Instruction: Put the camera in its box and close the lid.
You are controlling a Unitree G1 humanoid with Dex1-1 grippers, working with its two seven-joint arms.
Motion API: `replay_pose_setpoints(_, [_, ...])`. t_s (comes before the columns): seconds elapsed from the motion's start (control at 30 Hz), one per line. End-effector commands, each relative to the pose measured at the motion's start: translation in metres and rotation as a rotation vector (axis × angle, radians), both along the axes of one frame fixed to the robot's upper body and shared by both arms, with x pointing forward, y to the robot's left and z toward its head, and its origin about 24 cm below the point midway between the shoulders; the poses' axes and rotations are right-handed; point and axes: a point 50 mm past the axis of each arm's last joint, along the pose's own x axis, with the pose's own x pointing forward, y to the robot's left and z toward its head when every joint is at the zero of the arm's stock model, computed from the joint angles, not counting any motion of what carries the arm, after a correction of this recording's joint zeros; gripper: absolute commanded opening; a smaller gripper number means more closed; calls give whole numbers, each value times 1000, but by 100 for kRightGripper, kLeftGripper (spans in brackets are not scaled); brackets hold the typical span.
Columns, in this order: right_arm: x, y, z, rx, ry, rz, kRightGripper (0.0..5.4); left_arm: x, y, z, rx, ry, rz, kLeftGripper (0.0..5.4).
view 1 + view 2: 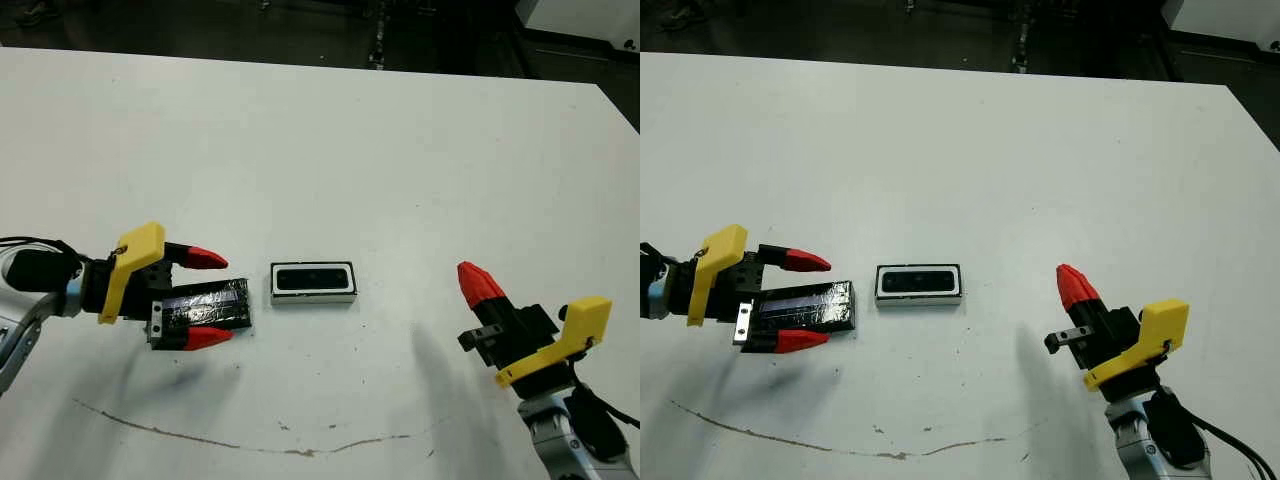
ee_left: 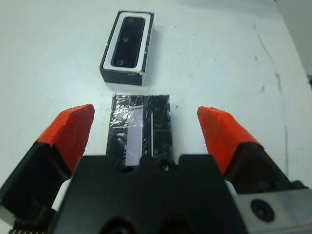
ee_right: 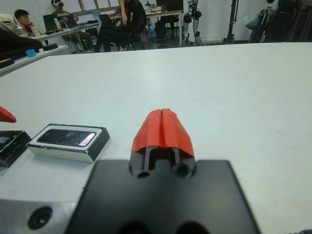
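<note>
Left gripper [image 1: 204,298]: fingers spread wide, one red tip on either long side of the lid [image 1: 208,308], not pressed against it so far as can be seen; gripper low over the surface [image 1: 330,140], pointing toward the box.
Lid: flat crinkled black cover, lying on the surface between those fingers, its far short end aimed at the box [image 1: 313,283] and just short of it, a narrow strip of white showing between the two.
Box: shallow tray with thick white rim and dark sides, near the middle of the surface, uncovered; camera [image 1: 312,279], slim dark glossy bar, lying inside it lengthwise.
Right gripper [image 1: 479,283]: red fingertips pressed together into one point, holding nothing; raised off the surface, well apart from the box on its right.
Surface: white, with a thin brownish curved mark [image 1: 240,441] along the near edge.
Background: seated people [image 3: 73,24] at desks beyond the far end.
</note>
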Motion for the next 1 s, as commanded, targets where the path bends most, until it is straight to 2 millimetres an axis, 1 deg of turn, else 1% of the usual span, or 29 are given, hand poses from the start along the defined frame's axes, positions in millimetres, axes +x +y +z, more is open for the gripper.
replay_pose_setpoints(0.03, [-1, -2, -2, -6, 15, -2, 1, 2, 1, -3, 37, -12, 1, 540])
replay_pose_setpoints(0.33, [-2, -1, -2, -10, 17, -6, 1, 2, 3, -6, 130, -18, 36, 540])
replay_pose_setpoints(0.83, [-2, -1, -3, -13, 10, 4, 1, 3, 9, -13, 190, -36, 34, 540])
replay_pose_setpoints(1.0, [-2, 0, -3, 3, 18, 7, 1, 4, 13, -13, 245, -65, 26, 540])
